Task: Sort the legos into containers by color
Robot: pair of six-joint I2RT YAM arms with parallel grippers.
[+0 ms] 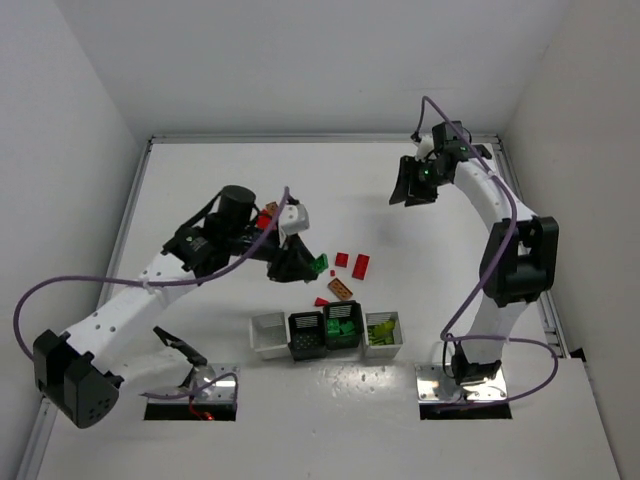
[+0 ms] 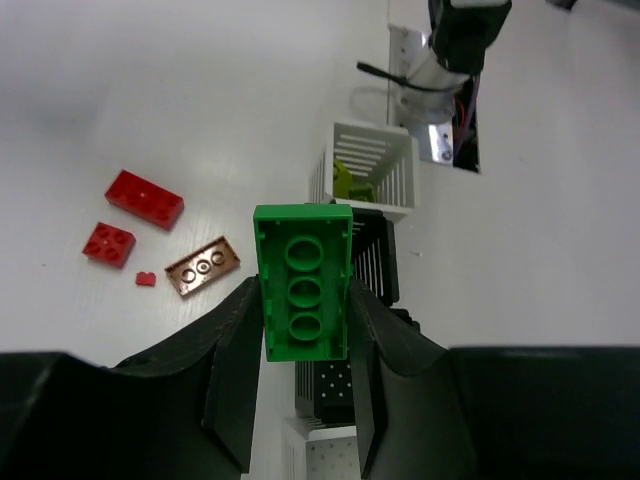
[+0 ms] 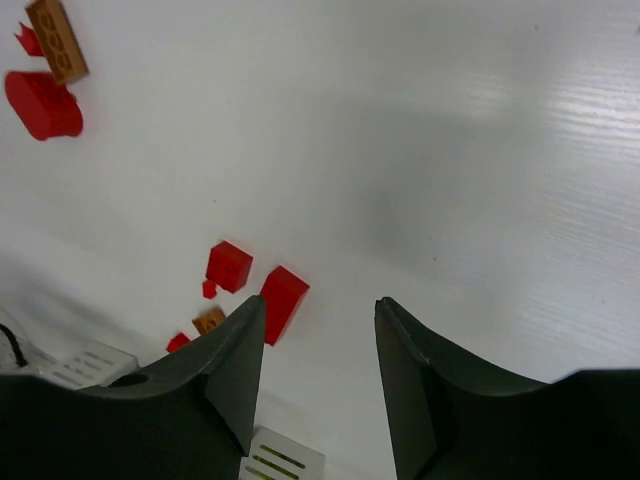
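Observation:
My left gripper (image 2: 305, 292) is shut on a green lego brick (image 2: 303, 283), held underside-up above the row of containers (image 1: 326, 334); the same green brick (image 1: 320, 264) shows at the gripper's tip from above. In that row, one black bin (image 1: 342, 326) holds green legos and the right white bin (image 1: 383, 335) holds yellow-green ones. Two red bricks (image 1: 352, 262), a brown plate (image 1: 341, 288) and a tiny red piece (image 1: 321, 301) lie on the table just behind the bins. My right gripper (image 1: 410, 186) hangs open and holds nothing, far back on the right.
More red and brown legos (image 1: 268, 214) lie beside the left arm's wrist. White walls close off the table at the back and both sides. The right arm's base plate (image 1: 465, 385) stands right of the bins. Purple cables trail from both arms.

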